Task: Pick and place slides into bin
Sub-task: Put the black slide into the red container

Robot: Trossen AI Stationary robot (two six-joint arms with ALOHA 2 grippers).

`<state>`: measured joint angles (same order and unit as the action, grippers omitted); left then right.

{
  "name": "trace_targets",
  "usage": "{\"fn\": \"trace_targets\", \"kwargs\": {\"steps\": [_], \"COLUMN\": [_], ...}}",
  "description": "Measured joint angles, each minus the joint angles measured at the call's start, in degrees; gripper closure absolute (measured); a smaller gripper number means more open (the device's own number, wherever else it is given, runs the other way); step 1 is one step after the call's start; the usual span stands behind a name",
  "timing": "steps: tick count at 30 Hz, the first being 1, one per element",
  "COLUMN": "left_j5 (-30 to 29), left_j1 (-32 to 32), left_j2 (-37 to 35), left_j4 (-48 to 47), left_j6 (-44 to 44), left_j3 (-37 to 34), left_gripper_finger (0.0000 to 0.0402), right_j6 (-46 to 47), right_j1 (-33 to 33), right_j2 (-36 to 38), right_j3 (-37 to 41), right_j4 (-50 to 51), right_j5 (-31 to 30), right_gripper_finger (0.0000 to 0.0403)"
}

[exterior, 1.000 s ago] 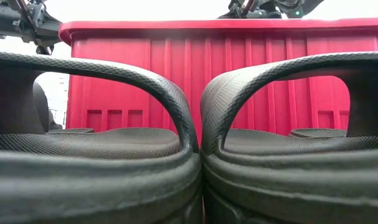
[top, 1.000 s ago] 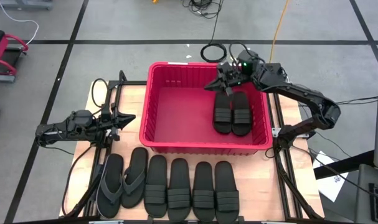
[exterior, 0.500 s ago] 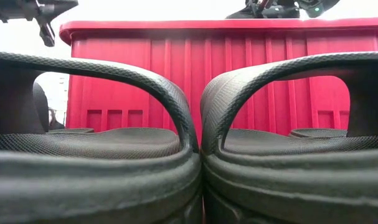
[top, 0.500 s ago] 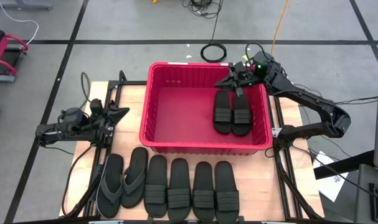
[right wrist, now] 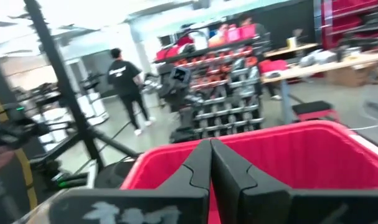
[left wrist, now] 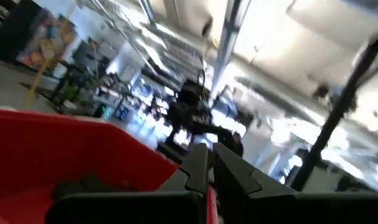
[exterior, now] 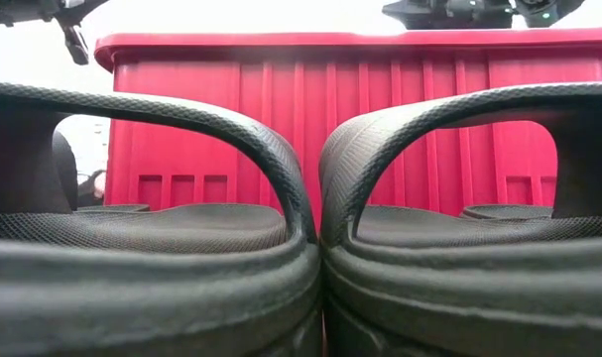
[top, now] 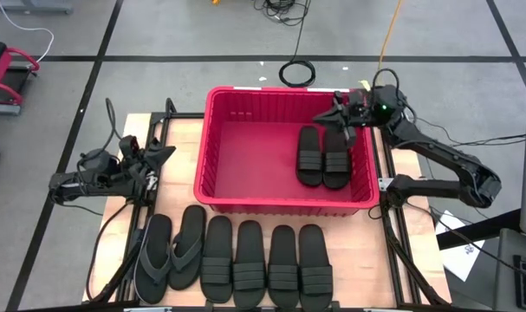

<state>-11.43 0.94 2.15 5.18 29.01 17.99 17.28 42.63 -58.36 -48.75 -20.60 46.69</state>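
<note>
Grey floor surrounds my table; two black slides lie side by side inside the bin, six more slides lined up in front; my right gripper over its far right corner, fingers pressed together; left gripper beside the bin, fingers together too.

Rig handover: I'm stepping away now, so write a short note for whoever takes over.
Right end effector: shut, empty, above the bin's far right corner.
Left end effector: shut, empty, over the table left of the bin.
Done: two black slides lie side by side in the bin's right part.
Left: six in a row on the table in front of the bin, namely two flip-flops at the left end and four black slides. None is gripped.
</note>
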Motion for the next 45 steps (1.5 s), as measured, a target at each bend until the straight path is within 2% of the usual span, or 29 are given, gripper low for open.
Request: {"fn": "trace_targets", "kwargs": {"steps": [5, 12, 18, 21, 25, 28, 32, 38, 42, 45], "left_j5": [7.12, 12.42, 9.2, 9.12, 11.64, 11.76, 11.59, 13.67, 16.98, 22.22], "left_j1": [-0.01, 0.03, 1.82, 3.07, 3.28, 2.21, 0.98, 0.4, -1.05, -2.82], "left_j2": [8.98, 28.29, 43.69, 51.21, 61.01, 67.63, 74.66, 83.48, 88.18, 91.58], "left_j4": [1.84, 0.7, -16.78, -23.6, -24.76, -23.62, -17.32, -8.09, -6.55, -6.61], "left_j6": [-4.34, -14.91, -16.11, -15.41, -15.5, -15.49, -16.18, -9.31, -6.85, -8.03], "left_j3": [3.98, 20.63, 39.06, 45.76, 52.88, 57.66, 62.26, 66.73, 68.55, 70.08], "left_gripper_finger": [0.0398, 0.0401, 0.0401, 0.0401, 0.0393, 0.037, 0.0328, 0.0243, 0.0192, 0.0168], "right_j6": [2.61, 9.09, 11.15, 12.45, 14.16, 15.21, 15.26, 17.07, 17.09, 16.93], "right_j1": [-0.07, 0.12, 1.44, 2.09, 3.07, 3.58, 4.26, 6.59, 7.8, 8.94], "right_j2": [3.83, 9.38, 12.04, 13.04, 14.21, 14.9, 15.76, 18.43, 20.37, 21.2], "right_j3": [4.32, 8.55, 10.38, 11.27, 11.45, 11.45, 11.45, 11.47, 11.47, 11.47], "right_j4": [-1.43, -1.44, -1.48, -1.37, -1.4, -1.43, -1.44, -1.38, 0.54, 2.0], "right_j5": [-5.41, -10.89, -10.37, -7.14, -0.29, 4.51, 10.67, 19.65, 21.21, 21.1], "right_gripper_finger": [0.0403, 0.0403, 0.0403, 0.0403, 0.0403, 0.0403, 0.0403, 0.0403, 0.0403, 0.0403]}}
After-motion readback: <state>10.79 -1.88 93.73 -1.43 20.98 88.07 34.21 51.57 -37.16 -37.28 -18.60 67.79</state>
